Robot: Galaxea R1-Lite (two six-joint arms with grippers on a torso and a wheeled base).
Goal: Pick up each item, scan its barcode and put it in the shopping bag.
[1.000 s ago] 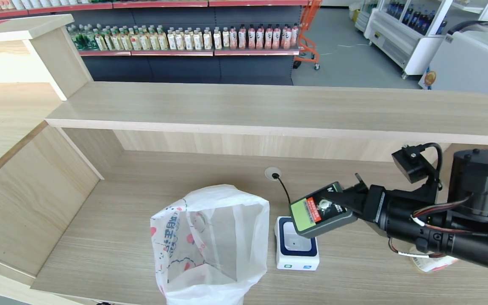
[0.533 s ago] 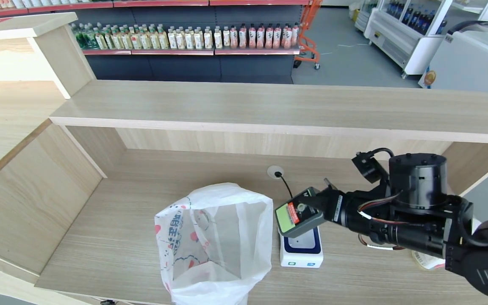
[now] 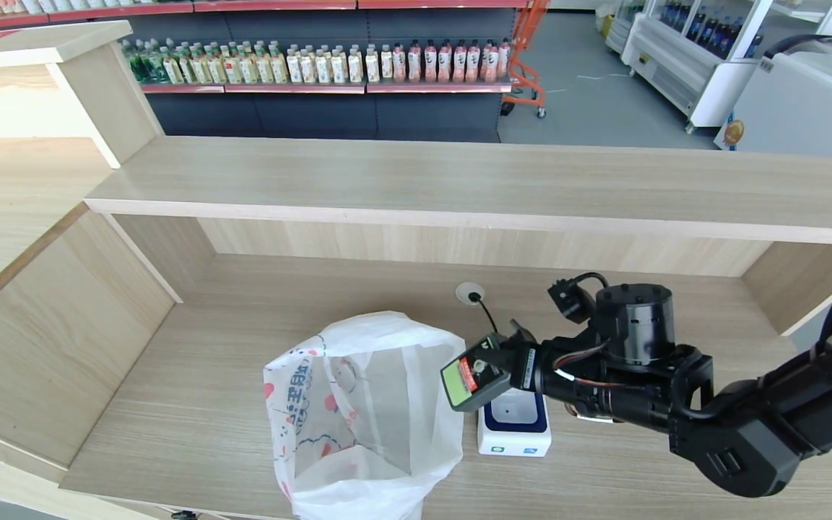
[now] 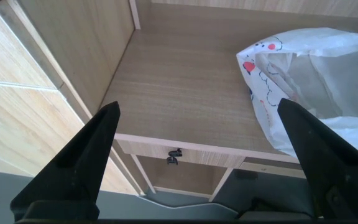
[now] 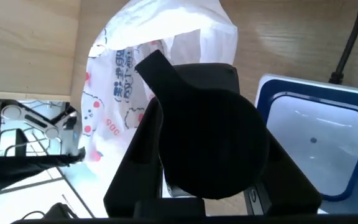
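Item: dark box (image 3: pixel 468 374), green and red label, clamped between the right gripper (image 3: pixel 497 355) fingers, tilted, above the scanner (image 3: pixel 516 427), just beside the shopping bag (image 3: pixel 358 404) rim (bag upright, mouth open). Left gripper (image 4: pixel 197 109): fingers wide apart, over the counter (image 4: pixel 179 93).

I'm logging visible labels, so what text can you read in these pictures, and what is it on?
White plastic shopping bag: blue characters, too creased to read.
Dark box with green-and-red label, held by the right gripper: print too small.
White-and-blue barcode scanner: two tiny badges, unreadable.
Nothing quotable.
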